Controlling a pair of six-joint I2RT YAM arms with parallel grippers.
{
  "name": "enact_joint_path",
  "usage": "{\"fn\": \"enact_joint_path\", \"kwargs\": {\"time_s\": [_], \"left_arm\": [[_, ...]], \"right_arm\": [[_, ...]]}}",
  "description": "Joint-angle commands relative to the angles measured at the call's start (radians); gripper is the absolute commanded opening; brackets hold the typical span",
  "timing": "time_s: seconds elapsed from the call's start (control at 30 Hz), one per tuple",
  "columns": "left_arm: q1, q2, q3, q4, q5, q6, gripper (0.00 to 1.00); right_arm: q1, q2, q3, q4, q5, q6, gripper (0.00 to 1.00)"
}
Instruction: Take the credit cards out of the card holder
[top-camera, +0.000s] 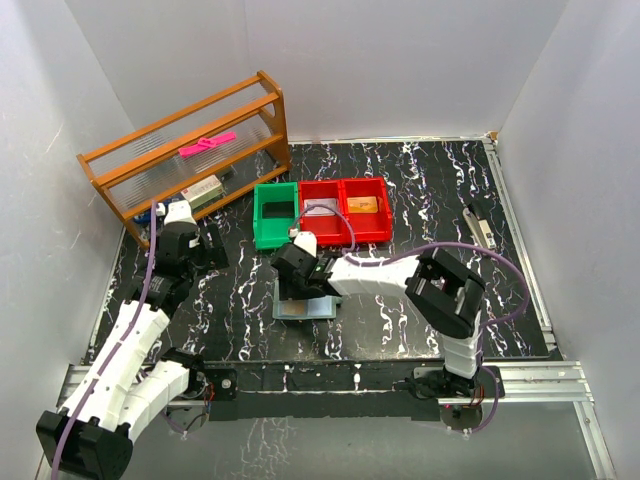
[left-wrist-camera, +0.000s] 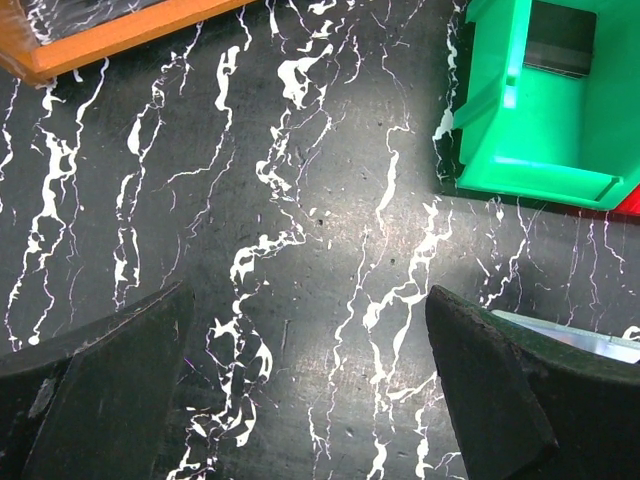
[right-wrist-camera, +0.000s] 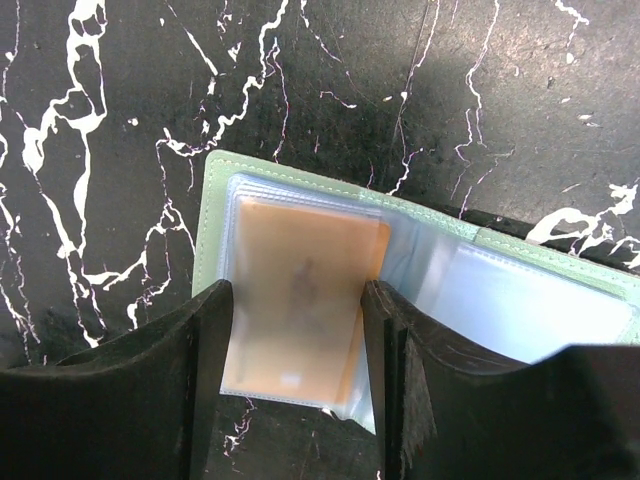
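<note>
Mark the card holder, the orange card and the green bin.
card holder (right-wrist-camera: 208, 230): right wrist view, left green edging.
orange card (right-wrist-camera: 300, 290): right wrist view, card's middle.
green bin (left-wrist-camera: 540, 178): left wrist view, front rim.

The table (right-wrist-camera: 100, 100) is black with white marble veins. The card holder (right-wrist-camera: 213, 220) has pale green edging and cloudy blue-grey sleeves; its credit card (right-wrist-camera: 300, 290) is orange-tan. Beside the green bin (top-camera: 262, 215) stand red bins (top-camera: 350, 238).

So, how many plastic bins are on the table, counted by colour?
Green bin: 1
Red bins: 2
Total: 3
</note>
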Motion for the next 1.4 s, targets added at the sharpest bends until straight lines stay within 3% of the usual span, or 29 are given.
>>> {"fn": "enact_joint_path", "kwargs": {"time_s": [0.0,0.13,0.27,0.4,0.57,0.73,0.87,1.07,1.2,1.37], "left_arm": [[0.004,0.003,0.0,0.004,0.042,0.01,0.98],[0.004,0.022,0.014,-0.013,0.172,-0.04,0.99],[0.004,0.063,0.007,0.031,0.485,-0.125,0.96],[0.004,0.104,-0.068,0.17,0.76,-0.221,0.87],[-0.013,0.169,-0.147,0.251,0.879,-0.272,0.81],[-0.039,0.212,-0.18,0.207,0.826,-0.283,0.7],[-0.04,0.074,-0.193,0.154,0.658,-0.334,0.72],[-0.042,-0.113,-0.19,0.084,0.465,-0.399,0.74],[-0.042,-0.12,-0.173,0.054,0.441,-0.386,0.76],[-0.042,-0.087,-0.174,0.057,0.459,-0.385,0.76]], "right_arm": [[-0.018,-0.006,-0.083,0.075,-0.109,0.036,0.43],[-0.059,-0.05,-0.162,0.173,-0.198,0.045,0.43],[-0.095,-0.089,-0.264,0.31,-0.304,0.061,0.44],[-0.105,-0.096,-0.295,0.324,-0.313,0.077,0.44],[-0.107,-0.114,-0.309,0.317,-0.294,0.078,0.44],[-0.106,-0.115,-0.277,0.252,-0.252,0.068,0.49],[-0.099,-0.127,-0.233,0.176,-0.189,0.044,0.59],[-0.036,-0.042,-0.078,0.0,-0.065,0.012,0.63],[-0.012,0.035,0.013,-0.11,0.005,0.029,0.63],[-0.011,0.059,0.016,-0.127,0.012,0.058,0.64]]}}
